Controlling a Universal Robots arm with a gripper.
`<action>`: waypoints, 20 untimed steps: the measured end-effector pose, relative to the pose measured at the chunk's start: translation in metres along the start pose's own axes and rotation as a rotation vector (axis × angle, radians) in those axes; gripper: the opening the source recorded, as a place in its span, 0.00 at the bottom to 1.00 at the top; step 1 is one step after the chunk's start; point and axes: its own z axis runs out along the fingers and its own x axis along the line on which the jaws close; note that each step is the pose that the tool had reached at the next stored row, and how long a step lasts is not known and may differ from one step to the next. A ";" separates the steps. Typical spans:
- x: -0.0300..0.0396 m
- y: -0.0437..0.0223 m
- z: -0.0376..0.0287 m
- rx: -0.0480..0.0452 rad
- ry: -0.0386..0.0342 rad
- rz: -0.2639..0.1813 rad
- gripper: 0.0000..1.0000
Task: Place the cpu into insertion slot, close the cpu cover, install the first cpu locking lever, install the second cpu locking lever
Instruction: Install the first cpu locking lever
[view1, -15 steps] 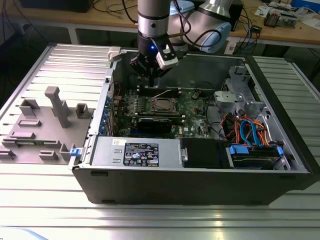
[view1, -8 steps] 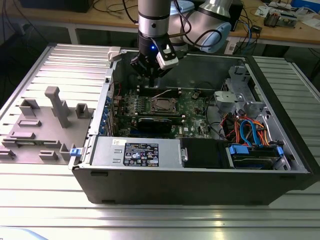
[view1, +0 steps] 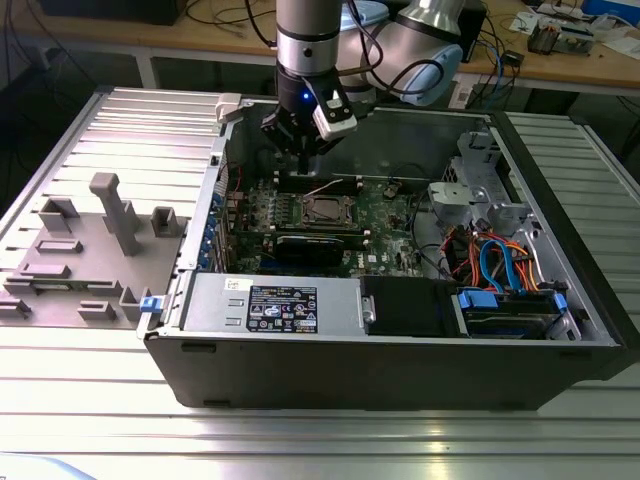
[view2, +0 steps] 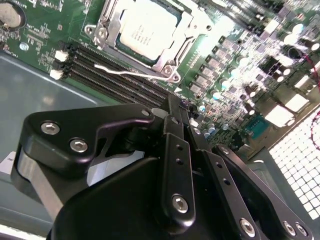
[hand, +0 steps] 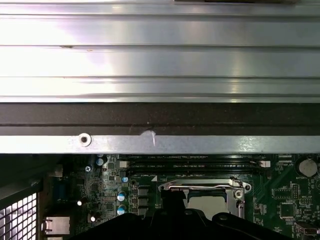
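Observation:
The cpu (view2: 147, 30), a silver-grey square, lies flat in the insertion slot (view2: 172, 75) on the green motherboard. The cpu cover (view2: 111, 20) lies down around it as a silvery frame. One thin silvery locking lever (view2: 130, 73) stands off the socket and reaches over the black memory slots. In the exterior view my gripper (view1: 303, 150) hangs above the board, just behind the socket (view1: 325, 210). Its black fingers (view2: 175, 130) sit together, shut on nothing, a little off the lever's end. In the first wrist view the gripper (hand: 174, 197) overlaps the socket's edge.
The open computer case (view1: 400, 360) lies on a ribbed metal table. Its rear wall (hand: 160, 142) rises close behind the gripper. The power supply (view1: 280, 305), a drive cage (view1: 490, 190) and coloured cables (view1: 495, 265) fill the exterior view's right and front. A grey fixture plate (view1: 90, 250) lies at the left.

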 end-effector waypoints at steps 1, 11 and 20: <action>-0.0002 -0.0007 0.0009 -0.0053 -0.0001 0.000 0.11; -0.0163 -0.0011 0.0144 -0.0072 -0.0001 0.001 0.11; -0.0308 0.0036 0.0247 -0.0074 0.0016 -0.028 0.11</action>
